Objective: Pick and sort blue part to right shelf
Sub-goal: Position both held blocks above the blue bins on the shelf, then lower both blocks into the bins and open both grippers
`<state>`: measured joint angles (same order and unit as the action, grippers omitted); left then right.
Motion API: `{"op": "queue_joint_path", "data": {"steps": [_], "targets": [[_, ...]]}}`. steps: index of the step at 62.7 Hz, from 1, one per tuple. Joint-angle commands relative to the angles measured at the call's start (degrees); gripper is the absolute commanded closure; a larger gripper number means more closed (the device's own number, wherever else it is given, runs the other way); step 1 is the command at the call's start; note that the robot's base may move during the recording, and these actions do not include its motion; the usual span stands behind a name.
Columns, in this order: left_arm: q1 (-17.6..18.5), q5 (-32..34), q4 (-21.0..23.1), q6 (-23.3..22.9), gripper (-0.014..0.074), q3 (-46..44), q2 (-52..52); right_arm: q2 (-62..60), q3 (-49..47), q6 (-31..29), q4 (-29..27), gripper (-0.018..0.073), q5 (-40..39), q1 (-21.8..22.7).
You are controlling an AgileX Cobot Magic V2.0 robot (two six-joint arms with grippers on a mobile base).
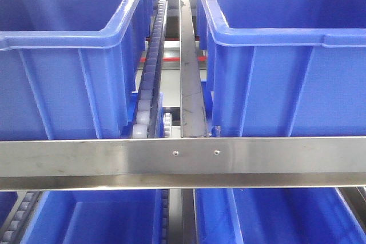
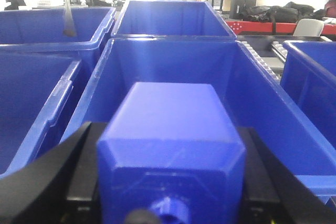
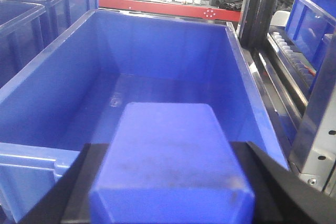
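Two grippers, left [image 2: 168, 203] and right [image 3: 168, 198], each clamping rigid, smooth, light-looking blue part [image 2: 170, 145] by flat sides, hovering over open bins [image 3: 157, 51] of right shelf [image 1: 183, 161].

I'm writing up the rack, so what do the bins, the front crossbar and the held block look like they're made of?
Bins: likely moulded plastic, glossy blue, with ribbed walls and rolled rims. Front crossbar: appears to be stainless steel, brushed and reflective, with two small fasteners. Blue part in the left gripper: seemingly smooth, hard plastic with bevelled edges.
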<state>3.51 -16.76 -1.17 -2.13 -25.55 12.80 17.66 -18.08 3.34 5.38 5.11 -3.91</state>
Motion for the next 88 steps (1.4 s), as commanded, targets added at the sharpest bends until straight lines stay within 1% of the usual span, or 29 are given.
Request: {"op": "queue_joint_path", "data": {"steps": [1, 5, 13, 20, 25, 32, 38, 49, 58, 61, 66, 69, 74, 78, 85, 88], "targets": [[0.2, 4.8, 0.1, 0.7, 0.0262, -2.2, 1.4, 0.7, -2.6, -0.5, 0.5, 0.0104, -5.8, -0.1], [0.2, 4.8, 0.1, 2.1, 0.0262, -3.2, 3.1, 1.8, -3.9, -0.5, 0.4, 0.0104, -5.8, -0.4], [0.5, 5.0, 0.1, 2.5, 0.0262, -5.5, 10.4, 7.8, -7.2, -0.5, 0.4, 0.0104, -5.9, -2.2], [2.5, 6.8, 0.1, 2.5, 0.0262, -7.8, 18.0, 15.8, -10.3, -0.5, 0.4, 0.0104, -7.0, -5.2], [4.4, 10.8, 0.1, 2.5, 0.0261, -8.9, 23.6, 22.3, -12.5, -0.5, 0.5, 0.0104, -10.2, -6.7], [6.8, 16.4, 0.0, 2.5, 0.0261, -10.4, 30.6, 30.0, -15.3, -0.5, 0.5, 0.0104, -14.1, -6.7], [8.3, 19.3, 0.0, 2.5, 0.0261, -13.0, 36.6, 36.4, -18.0, -0.5, 0.5, 0.0104, -17.8, -6.7], [8.3, 21.4, 0.0, 2.1, 0.026, -18.3, 46.8, 46.9, -23.4, -0.5, 0.5, 0.0104, -21.3, -6.7], [8.3, 22.0, 0.0, 2.1, 0.0255, -22.7, 54.5, 53.9, -26.2, -0.5, -0.5, 0.0104, -27.4, -5.2], [8.3, 22.0, 0.0, 2.1, 0.0235, -23.7, 56.3, 55.6, -27.0, -0.5, -2.0, 0.0104, -28.3, -4.6], [8.3, 22.0, 0.5, 2.1, 0.0159, -25.0, 58.4, 57.6, -28.1, -0.5, -5.4, 0.0102, -28.4, -3.4], [8.3, 22.0, 1.2, 2.1, 0.0103, -25.7, 59.4, 58.2, -28.5, -0.5, -6.3, 0.0102, -28.3, -2.7], [8.3, 22.0, 2.4, 2.1, 0.0037, -26.4, 60.6, 58.6, -28.9, -0.5, -6.3, 0.0099, -27.1, -1.7], [8.3, 22.0, 2.4, 2.1, 0.0017, -26.5, 61.2, 58.8, -29.2, -0.5, -6.3, 0.0065, -25.2, -1.2], [8.3, 22.2, 2.4, 2.1, 0.0017, -26.6, 61.3, 58.8, -29.4, -0.5, -6.3, -0.0041, -22.1, -1.1], [8.3, 22.4, 2.4, 2.1, 0.0018, -26.6, 61.3, 58.8, -29.4, -0.5, -6.3, -0.0069, -21.4, -1.1]]}}
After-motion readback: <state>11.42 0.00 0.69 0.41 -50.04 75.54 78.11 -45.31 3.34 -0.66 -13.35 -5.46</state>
